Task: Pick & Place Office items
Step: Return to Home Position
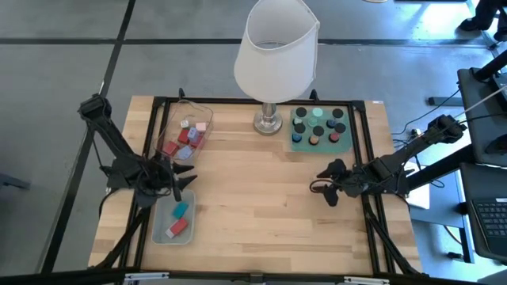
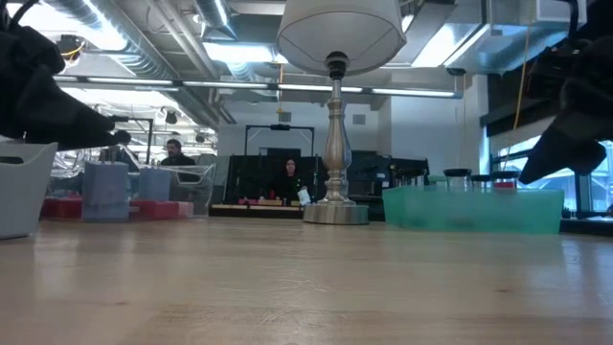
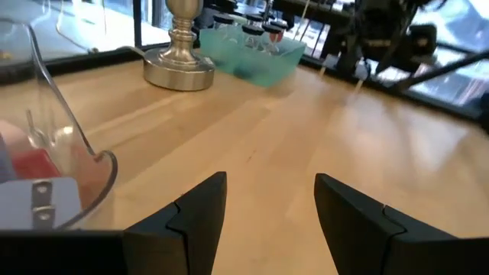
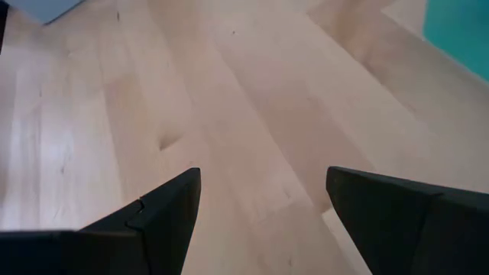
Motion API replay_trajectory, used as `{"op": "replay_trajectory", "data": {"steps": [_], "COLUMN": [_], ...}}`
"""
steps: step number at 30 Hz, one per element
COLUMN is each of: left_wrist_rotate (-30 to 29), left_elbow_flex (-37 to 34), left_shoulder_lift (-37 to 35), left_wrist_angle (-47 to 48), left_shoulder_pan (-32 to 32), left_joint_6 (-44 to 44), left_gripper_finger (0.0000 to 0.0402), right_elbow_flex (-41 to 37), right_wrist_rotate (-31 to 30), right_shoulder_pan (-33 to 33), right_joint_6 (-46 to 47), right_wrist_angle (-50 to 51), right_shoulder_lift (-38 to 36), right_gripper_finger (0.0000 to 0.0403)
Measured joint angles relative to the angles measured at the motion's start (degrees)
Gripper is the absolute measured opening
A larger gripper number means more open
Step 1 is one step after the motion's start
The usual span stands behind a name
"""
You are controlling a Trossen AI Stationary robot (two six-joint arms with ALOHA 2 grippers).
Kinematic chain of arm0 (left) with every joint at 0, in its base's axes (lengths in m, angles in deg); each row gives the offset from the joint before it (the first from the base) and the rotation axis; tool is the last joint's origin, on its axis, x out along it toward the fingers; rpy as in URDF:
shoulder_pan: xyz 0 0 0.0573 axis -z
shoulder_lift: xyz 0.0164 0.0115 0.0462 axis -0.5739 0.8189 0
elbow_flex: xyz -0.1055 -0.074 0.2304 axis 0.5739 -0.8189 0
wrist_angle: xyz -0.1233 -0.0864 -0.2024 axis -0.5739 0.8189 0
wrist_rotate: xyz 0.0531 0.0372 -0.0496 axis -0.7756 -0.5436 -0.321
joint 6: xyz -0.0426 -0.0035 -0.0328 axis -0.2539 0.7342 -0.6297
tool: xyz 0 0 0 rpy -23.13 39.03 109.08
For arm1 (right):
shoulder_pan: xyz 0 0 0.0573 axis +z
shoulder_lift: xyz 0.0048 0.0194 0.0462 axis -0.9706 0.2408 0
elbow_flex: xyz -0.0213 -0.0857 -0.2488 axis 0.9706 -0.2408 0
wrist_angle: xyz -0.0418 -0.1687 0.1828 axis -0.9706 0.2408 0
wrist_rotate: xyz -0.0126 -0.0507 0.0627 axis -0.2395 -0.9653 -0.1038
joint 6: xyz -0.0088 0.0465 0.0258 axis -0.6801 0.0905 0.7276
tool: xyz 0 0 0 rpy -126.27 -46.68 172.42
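The office items lie in three places. Red, pink and lavender blocks sit in the clear tray [image 1: 187, 136] at the far left. A teal block [image 1: 181, 210] and a red block [image 1: 178, 228] lie in the grey-blue bin [image 1: 162, 234] at the near left. Small jars with round lids [image 1: 318, 127] stand in the green holder [image 1: 299, 145] at the far right. My left gripper [image 1: 184, 184] hovers open between tray and bin, and in the left wrist view [image 3: 271, 210] there is only bare wood between its fingers. My right gripper [image 1: 326, 182] is open over bare table near the holder, empty too [image 4: 263, 210].
A tall lamp with a white shade [image 1: 276, 49] stands on a metal base [image 1: 268, 120] at the middle of the far edge, between tray and holder. A black frame [image 1: 261, 101] runs around the table. Bare wood [image 1: 253, 206] fills the middle and near part.
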Motion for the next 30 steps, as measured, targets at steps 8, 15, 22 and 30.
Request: {"op": "replay_trajectory", "data": {"steps": [8, 15, 22, 30], "left_wrist_rotate": [1.17, 14.38, 18.60, 18.83], "left_elbow_flex": [-0.07, -0.07, -0.04, -0.07], "left_shoulder_lift": [3.18, 3.13, 3.09, 1.50], "left_wrist_angle": [-0.26, -2.24, -3.34, -2.60], "left_shoulder_pan": [-0.30, -0.33, -0.30, -0.33], "left_joint_6": [-2.37, -2.27, -2.98, -2.57], "left_gripper_finger": [0.0196, 0.0196, 0.0196, 0.0196], "right_elbow_flex": [-0.02, -0.02, -0.02, -0.02], "right_wrist_rotate": [1.35, 1.35, 1.35, 1.35], "right_shoulder_pan": [0.00, 0.00, 0.00, 0.00], "right_joint_6": [-0.01, -0.01, -0.01, -0.03], "right_wrist_angle": [0.00, 0.00, 0.00, 0.00], "right_shoulder_lift": [0.00, 0.00, 0.00, 0.00], "right_gripper_finger": [0.0288, 0.0288, 0.0288, 0.0288]}}
